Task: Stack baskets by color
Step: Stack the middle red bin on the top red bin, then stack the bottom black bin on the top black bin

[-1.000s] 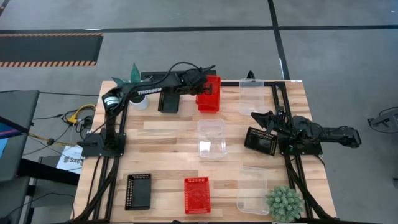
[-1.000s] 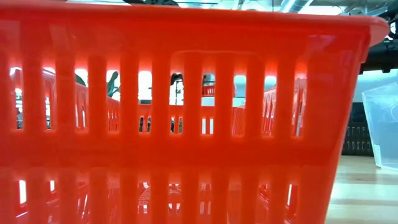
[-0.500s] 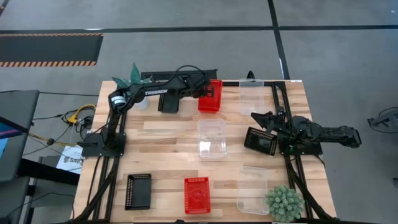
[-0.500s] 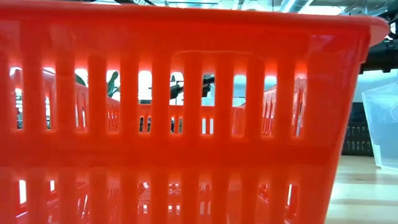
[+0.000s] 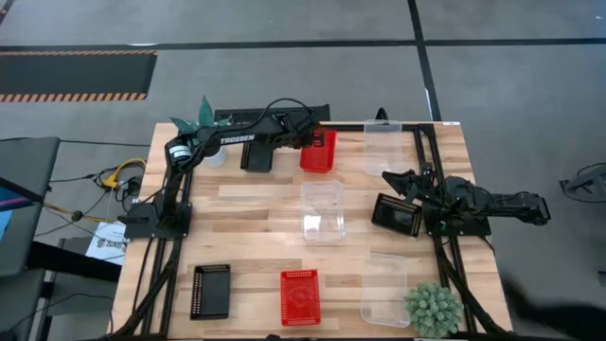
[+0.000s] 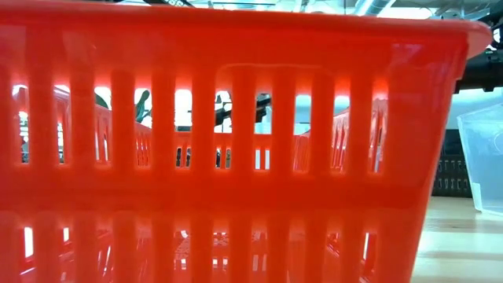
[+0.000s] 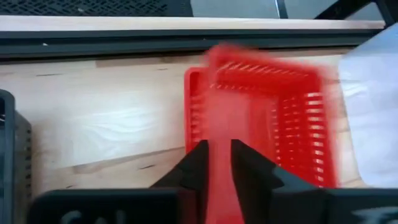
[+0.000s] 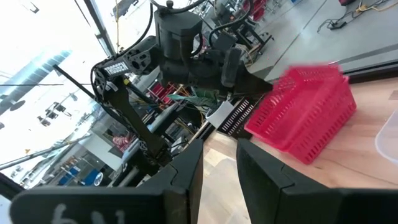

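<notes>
A red basket (image 5: 320, 153) is at the table's far edge, between a black basket (image 5: 256, 157) and a clear one (image 5: 383, 149). My left gripper (image 5: 306, 140) reaches it from the left, and its fingers (image 7: 198, 163) stand close on either side of one wall. In the left wrist view the basket (image 7: 273, 118) is smeared. My right gripper (image 8: 219, 163) waits open at the table's right side with nothing between its fingers, next to a black basket (image 5: 398, 215). My left gripper has the red basket's left wall (image 7: 217, 134), near the far corner, between its two fingers: one finger inside the basket, one outside. The fingers slant down from the table's left. The basket's bottom seems to be in another red basket on the table (image 8: 311, 140).
A clear basket (image 5: 322, 210) lies at mid-table. The near row holds a black basket (image 5: 210, 291), a red one (image 5: 299, 296) that fills the low view (image 6: 236, 157), and a clear one (image 5: 385, 289). Potted plants stand at the far left (image 5: 203, 117) and near right (image 5: 432, 308).
My left gripper has sunk a little at the far edge with the red basket. The basket was raised and tipped a second ago. It now sits lower and level, between the black and the clear basket.
</notes>
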